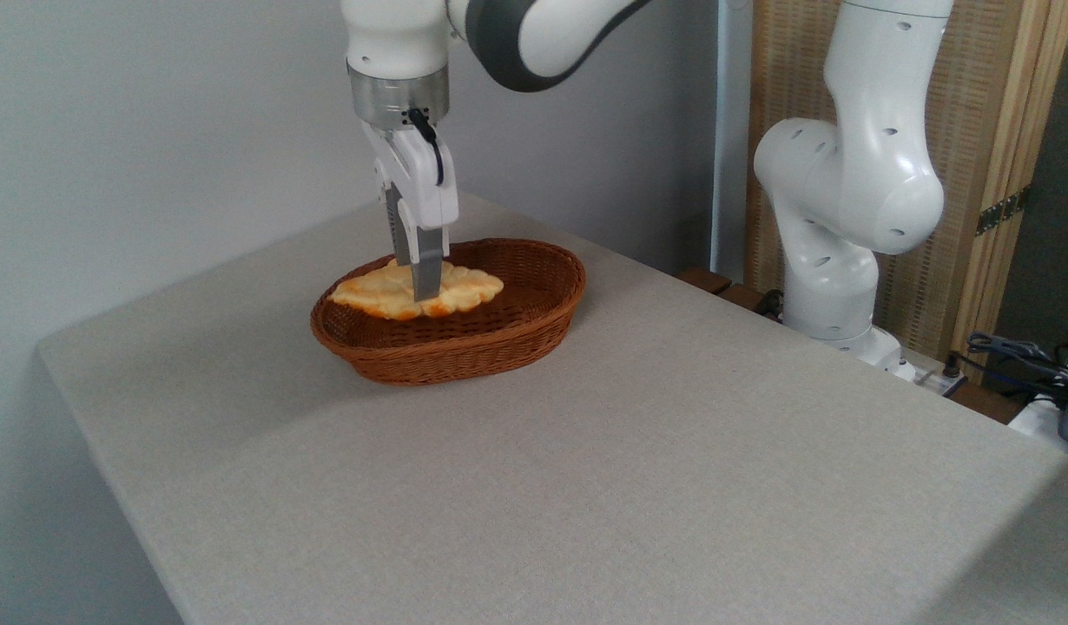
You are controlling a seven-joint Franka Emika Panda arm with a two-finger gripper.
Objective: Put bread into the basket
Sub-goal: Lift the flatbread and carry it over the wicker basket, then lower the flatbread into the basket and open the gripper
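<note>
Over the big grey table (586,486), the white arm (847,174) reached down from above. Its gripper (421,282) pointed straight down and pinched the bread (373,293) across its middle. The bread sat over the left end of the basket (517,334), and I could not tell if it touched the bottom. To do this step well, the arm should go down slowly until the bread rests inside, then let go and lift straight up, so the bread does not tip over the rim. The table was flat, with a cloth-like top. Behind stood a pale wall (152,130), a wooden screen (994,130), and some cables (1020,360) on the right.
</note>
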